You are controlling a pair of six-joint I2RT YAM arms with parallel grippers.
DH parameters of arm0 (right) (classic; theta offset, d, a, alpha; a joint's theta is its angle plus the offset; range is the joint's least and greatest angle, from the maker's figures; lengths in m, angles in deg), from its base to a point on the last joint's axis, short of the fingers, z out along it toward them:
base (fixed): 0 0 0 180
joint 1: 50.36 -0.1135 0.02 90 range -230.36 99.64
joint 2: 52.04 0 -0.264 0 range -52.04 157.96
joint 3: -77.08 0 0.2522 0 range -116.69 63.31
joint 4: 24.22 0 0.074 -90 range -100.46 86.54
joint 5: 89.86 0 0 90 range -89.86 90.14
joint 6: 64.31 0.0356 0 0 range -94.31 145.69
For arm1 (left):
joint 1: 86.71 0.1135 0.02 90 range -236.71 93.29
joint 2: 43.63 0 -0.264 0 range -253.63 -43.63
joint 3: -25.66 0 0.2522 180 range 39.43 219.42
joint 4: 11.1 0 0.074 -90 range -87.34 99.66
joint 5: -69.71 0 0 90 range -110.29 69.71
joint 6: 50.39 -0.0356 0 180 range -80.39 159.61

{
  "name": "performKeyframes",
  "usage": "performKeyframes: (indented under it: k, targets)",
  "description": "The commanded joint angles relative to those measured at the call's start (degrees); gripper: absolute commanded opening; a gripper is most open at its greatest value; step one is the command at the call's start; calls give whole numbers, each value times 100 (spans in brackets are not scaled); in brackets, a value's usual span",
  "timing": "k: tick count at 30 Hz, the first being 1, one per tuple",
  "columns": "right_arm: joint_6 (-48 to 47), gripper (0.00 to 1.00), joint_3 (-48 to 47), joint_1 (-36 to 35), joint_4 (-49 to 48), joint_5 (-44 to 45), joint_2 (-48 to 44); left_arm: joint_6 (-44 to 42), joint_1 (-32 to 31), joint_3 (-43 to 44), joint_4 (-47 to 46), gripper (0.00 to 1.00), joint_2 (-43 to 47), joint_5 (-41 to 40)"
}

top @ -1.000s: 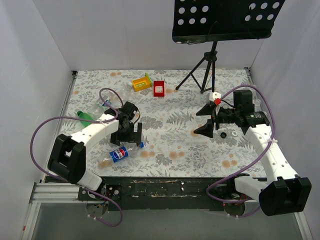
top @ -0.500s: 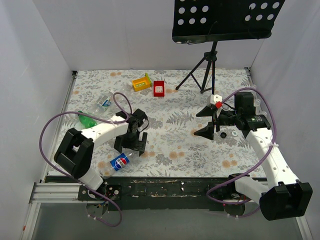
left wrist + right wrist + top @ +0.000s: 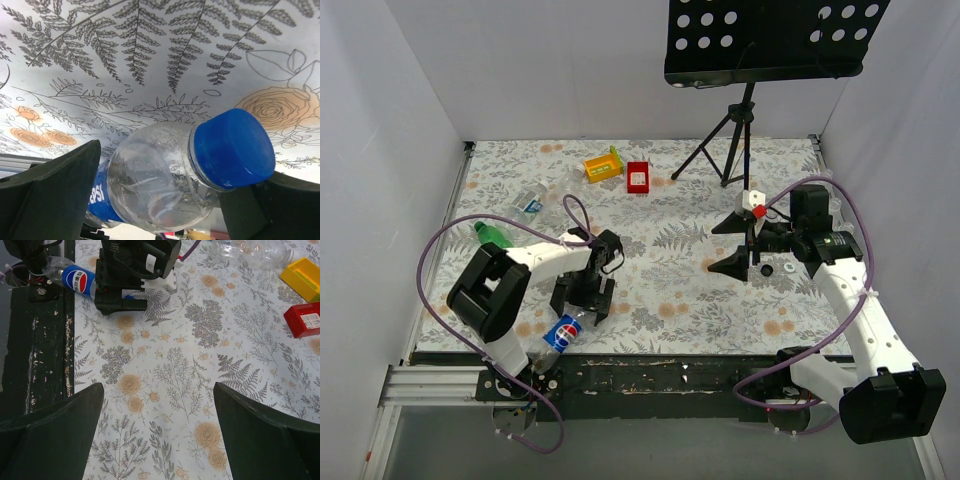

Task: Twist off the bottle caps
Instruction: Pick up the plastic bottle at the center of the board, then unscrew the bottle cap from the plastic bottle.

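Observation:
A clear Pepsi bottle (image 3: 150,185) with a blue label lies near the table's front edge, seen from above as (image 3: 560,333). Its blue cap (image 3: 232,147) is screwed on. My left gripper (image 3: 165,197) is open and straddles the bottle's shoulder and neck, one finger on each side, with a thin gap on the left. From above, the left gripper (image 3: 583,296) hides the cap. My right gripper (image 3: 728,243) hangs open over bare cloth, also shown in its own view (image 3: 157,425). A green bottle (image 3: 492,233) and a clear bottle (image 3: 528,203) lie at the left.
A black cap (image 3: 767,270) and a white cap (image 3: 787,268) lie loose beside the right gripper. A yellow box (image 3: 603,165) and a red box (image 3: 638,177) sit at the back. A music stand's tripod (image 3: 728,140) stands at the back right.
The left gripper has moved toward the front edge and now sits over the Pepsi bottle's neck. The bottle has swung round, its base nearer the edge. The right arm has barely moved.

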Motion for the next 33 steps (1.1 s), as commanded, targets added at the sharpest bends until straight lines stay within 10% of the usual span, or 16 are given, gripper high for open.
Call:
performKeyframes:
  k: [1, 12, 21, 33]
  targets:
    - [-66, 98, 66, -24, -87, -153, -180, -1, -76, 156, -168, 81, -59, -171]
    - [-57, 98, 66, -24, -17, -135, -110, -1001, -418, 789, -1055, 27, 468, 610]
    - [99, 95, -127, -120, 669, -531, 486, -2760, -973, 886, -2875, 20, 1180, 2997]
    - [1629, 91, -22, -884, 20, 66, 971, -2735, -999, 930, -3473, 17, 785, 4513]
